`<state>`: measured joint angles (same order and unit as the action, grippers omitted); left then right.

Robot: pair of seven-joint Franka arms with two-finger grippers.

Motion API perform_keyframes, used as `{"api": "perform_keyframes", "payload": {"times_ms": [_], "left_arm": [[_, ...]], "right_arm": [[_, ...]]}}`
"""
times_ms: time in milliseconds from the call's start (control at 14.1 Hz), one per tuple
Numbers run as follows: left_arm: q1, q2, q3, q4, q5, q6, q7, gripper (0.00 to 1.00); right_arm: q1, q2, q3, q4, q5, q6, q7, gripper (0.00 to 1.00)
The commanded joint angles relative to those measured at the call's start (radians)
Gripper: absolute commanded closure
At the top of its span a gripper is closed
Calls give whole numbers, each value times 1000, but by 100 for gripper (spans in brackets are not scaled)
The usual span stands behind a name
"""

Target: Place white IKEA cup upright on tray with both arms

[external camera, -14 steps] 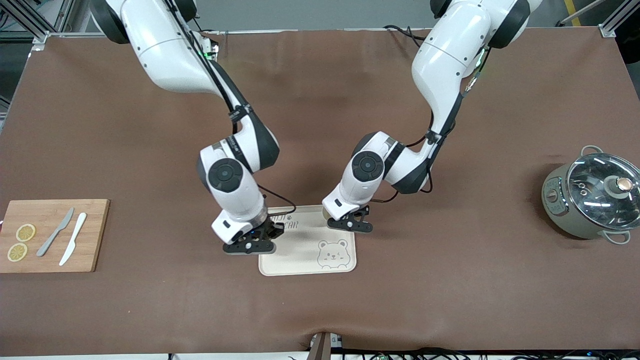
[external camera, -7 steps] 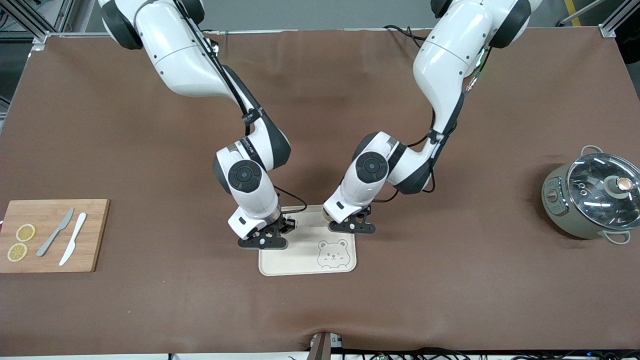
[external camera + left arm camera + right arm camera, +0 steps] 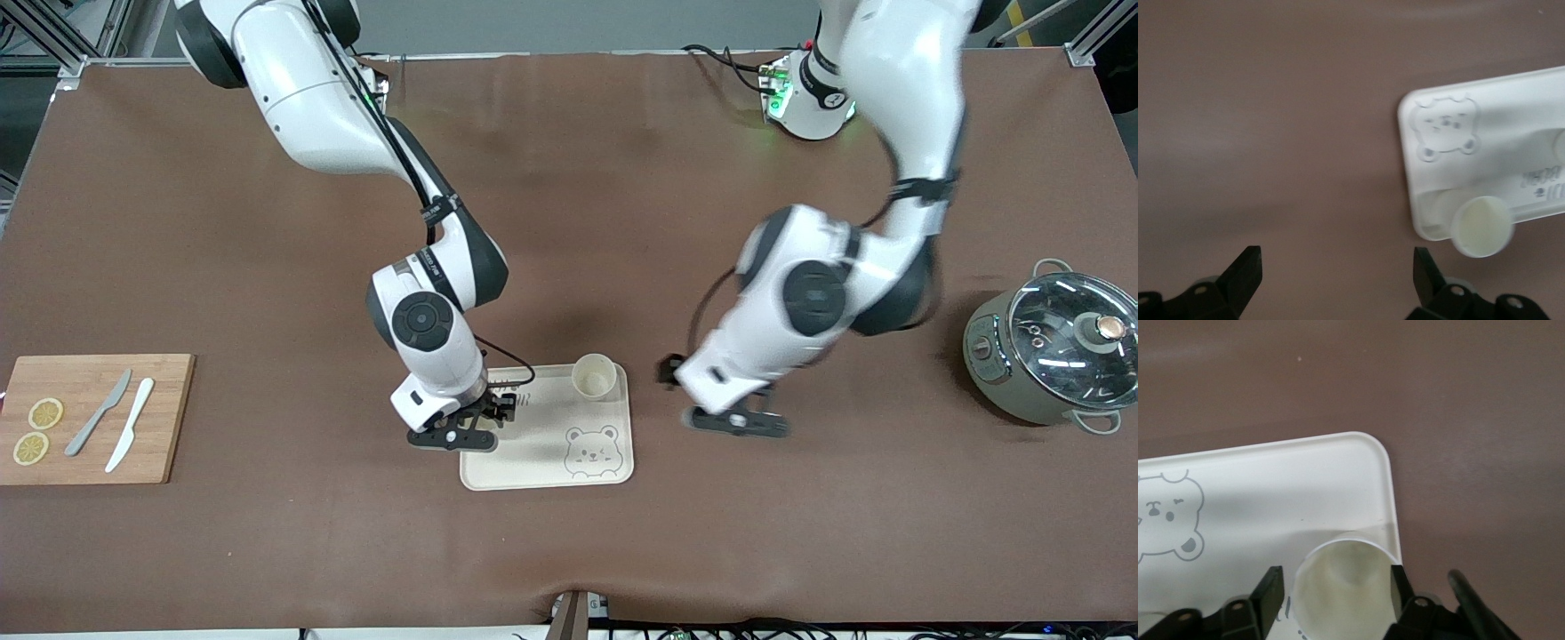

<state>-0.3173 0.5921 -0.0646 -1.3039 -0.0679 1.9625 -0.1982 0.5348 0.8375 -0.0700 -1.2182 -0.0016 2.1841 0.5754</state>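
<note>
The small white open-topped cup (image 3: pixel 594 375) stands upright in the cream rectangular bear-face tray (image 3: pixel 524 462), in its corner farther from the camera, toward the left arm's end. The left gripper (image 3: pixel 736 420) hangs over the brown surface (image 3: pixel 267 533) beside the tray, fingers wide apart and empty. The right gripper (image 3: pixel 452 437) is low over the tray's rim at the right arm's end, fingers apart. A bump there could shift the tray and tip the cup. The grey lettering is partly covered and unreadable
</note>
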Motion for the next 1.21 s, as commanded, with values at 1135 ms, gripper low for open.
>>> {"api": "perform_keyframes", "payload": {"times_ms": [1135], "left_arm": [[192, -426, -98, -191, 114, -291, 99, 0]], "right_arm": [[-343, -274, 4, 106, 43, -391, -161, 0]]}}
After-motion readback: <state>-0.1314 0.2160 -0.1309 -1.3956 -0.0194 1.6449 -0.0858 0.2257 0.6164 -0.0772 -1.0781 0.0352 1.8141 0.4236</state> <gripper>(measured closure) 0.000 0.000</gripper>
